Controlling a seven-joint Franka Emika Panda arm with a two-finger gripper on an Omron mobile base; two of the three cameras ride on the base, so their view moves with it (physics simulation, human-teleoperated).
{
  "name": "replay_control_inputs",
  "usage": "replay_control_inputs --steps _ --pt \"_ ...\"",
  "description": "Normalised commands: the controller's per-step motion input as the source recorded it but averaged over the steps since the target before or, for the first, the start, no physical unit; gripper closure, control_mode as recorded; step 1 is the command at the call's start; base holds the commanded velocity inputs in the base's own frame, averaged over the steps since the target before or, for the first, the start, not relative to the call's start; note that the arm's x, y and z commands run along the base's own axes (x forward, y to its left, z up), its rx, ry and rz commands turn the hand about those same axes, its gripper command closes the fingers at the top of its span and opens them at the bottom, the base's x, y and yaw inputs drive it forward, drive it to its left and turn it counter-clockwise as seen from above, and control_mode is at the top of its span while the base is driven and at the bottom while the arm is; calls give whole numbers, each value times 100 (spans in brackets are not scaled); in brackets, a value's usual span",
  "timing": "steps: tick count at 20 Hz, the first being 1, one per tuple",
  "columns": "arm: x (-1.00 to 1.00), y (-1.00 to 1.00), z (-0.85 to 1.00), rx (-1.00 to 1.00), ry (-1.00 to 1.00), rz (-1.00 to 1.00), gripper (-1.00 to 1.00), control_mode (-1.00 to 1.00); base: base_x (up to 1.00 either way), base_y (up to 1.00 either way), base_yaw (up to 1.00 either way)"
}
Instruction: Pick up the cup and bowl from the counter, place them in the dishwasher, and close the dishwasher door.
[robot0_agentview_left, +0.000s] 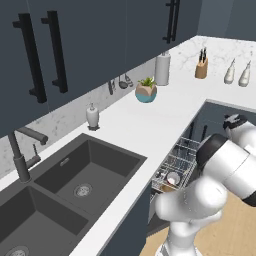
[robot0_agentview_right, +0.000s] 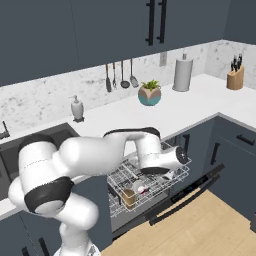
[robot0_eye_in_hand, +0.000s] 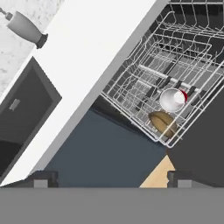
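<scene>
Dark slate-blue cabinets and a white marble-look countertop (robot0_agentview_left: 150, 120) frame this rendered kitchen, with a pale wood floor below. Nearest to us, the gripper (robot0_eye_in_hand: 111, 178) hangs above the pulled-out rack; its fingertips (robot0_eye_in_hand: 43, 178) stand well apart with nothing between them, so we read it as wide open and empty. Just beyond, in the wire rack of the dishwasher (robot0_agentview_right: 150, 182), the cup (robot0_eye_in_hand: 174, 99) lies tipped on its side, red with a white rim, and a tan bowl (robot0_eye_in_hand: 162, 123) sits just beside it. We judge both light and rigid, the cup's smooth plastic-looking wall likely slippery. The dishwasher door (robot0_agentview_right: 187, 195) hangs open and low. It looks stiff and hinged, and we would push on its outer face near the black bar handle. Farther off stand a soap dispenser (robot0_agentview_left: 92, 116), a plant pot (robot0_agentview_left: 146, 90) and a knife block (robot0_agentview_left: 201, 66). We can read no brand, label or writing anywhere.
</scene>
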Motion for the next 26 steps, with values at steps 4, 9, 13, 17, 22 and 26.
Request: replay_control_inputs --steps 4,9,13,17,22,26 --pt "-45 20 43 15 2 -8 -100 -100 0 0 0" --pt "-39 2 61 14 7 -7 -100 -100 0 0 0" --pt "-23 3 29 18 5 -7 -100 -100 0 0 0" --pt "-23 0 0 19 0 -7 -100 -100 0 0 0" --pt "-30 -1 0 19 2 -12 -100 -100 0 0 0" --pt "-15 -20 0 22 2 -9 -100 -100 0 0 0"
